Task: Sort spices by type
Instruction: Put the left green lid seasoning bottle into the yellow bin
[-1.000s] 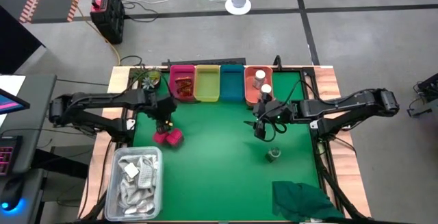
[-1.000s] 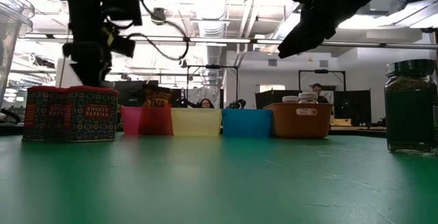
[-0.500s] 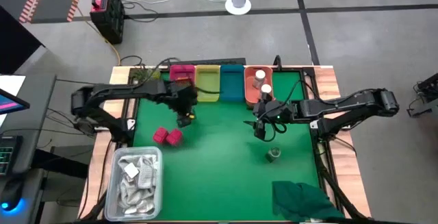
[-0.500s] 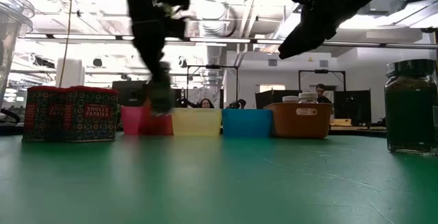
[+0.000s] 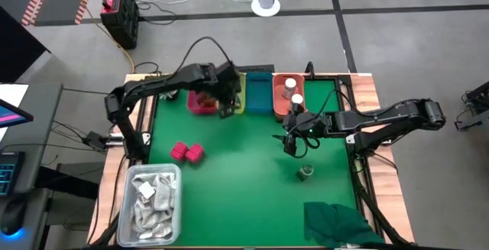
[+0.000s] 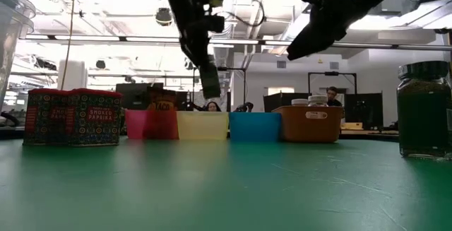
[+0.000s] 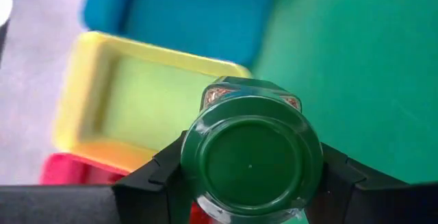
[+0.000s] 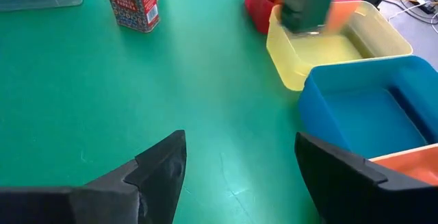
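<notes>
My left gripper (image 5: 225,109) is shut on a green round jar (image 7: 250,164) and hangs over the near edge of the yellow bin (image 5: 231,93). In the low view, the left gripper (image 6: 209,83) is well above the table. My right gripper (image 5: 290,145) is open and waits above the mat; its fingers (image 8: 161,166) spread wide. A second green jar (image 5: 306,173) stands on its base near it. Two pink cube packets (image 5: 187,152) sit side by side on the mat. Two white-capped jars (image 5: 293,90) stand in the orange bin. Sachets (image 5: 203,95) lie in the pink bin. My left gripper pinches the green jar between its two fingers, one on each opposite side at the lid's rim (image 7: 194,183). The fingers come from above, pointing down. The jar is upright, lid toward the wrist camera, and lifted clear over the yellow bin's corner (image 7: 226,70).
Pink, yellow, blue (image 5: 258,91) and orange (image 5: 280,105) bins stand in a row along the far edge. A clear tub of white packets (image 5: 153,199) is at the near left corner. A dark green cloth (image 5: 340,223) lies near right. Open mat lies mid-table.
My left gripper has swung from beside the pink cube packets toward the right and the far edge, ending over the yellow bin's near edge. The packets have stayed where they were. My right arm has kept still.
</notes>
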Tool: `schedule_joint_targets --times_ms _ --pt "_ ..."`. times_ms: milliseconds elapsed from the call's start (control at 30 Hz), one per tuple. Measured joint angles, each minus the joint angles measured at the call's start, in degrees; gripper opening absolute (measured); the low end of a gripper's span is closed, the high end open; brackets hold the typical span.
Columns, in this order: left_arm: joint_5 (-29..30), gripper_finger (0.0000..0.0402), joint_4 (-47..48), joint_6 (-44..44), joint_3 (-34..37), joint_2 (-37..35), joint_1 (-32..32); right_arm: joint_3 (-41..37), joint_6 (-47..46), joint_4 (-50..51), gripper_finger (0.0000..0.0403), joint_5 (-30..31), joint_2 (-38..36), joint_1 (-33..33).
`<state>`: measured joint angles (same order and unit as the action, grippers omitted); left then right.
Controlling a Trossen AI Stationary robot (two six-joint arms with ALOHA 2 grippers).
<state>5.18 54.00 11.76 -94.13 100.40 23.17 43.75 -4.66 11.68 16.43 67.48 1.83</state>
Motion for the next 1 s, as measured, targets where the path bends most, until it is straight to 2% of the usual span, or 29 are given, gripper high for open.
schedule_joint_targets --times_ms 300,533,767,867,1000 --pt "-3.9 0.0193 -1.7 1.1 -1.0 8.5 9.6 0.0 0.2 -0.7 0.0299 0.0 0.0 0.4" --pt "-5.0 0.0194 -2.4 1.9 -1.0 13.0 11.0 0.0 0.2 -0.1 0.0299 0.0 0.0 0.4" --pt "-3.1 0.0295 -2.8 2.7 -1.1 12.7 9.5 0.0 0.2 0.5 0.0299 0.0 0.0 0.4" --pt "-0.8 0.0307 -2.5 4.5 -2.9 12.2 8.7 0.2 0.7 2.3 0.0299 0.0 -0.3 0.4" --pt "0.7 0.0305 -4.3 8.1 -4.3 9.7 7.3 2.9 0.2 7.8 0.0299 0.0 -0.8 0.4"
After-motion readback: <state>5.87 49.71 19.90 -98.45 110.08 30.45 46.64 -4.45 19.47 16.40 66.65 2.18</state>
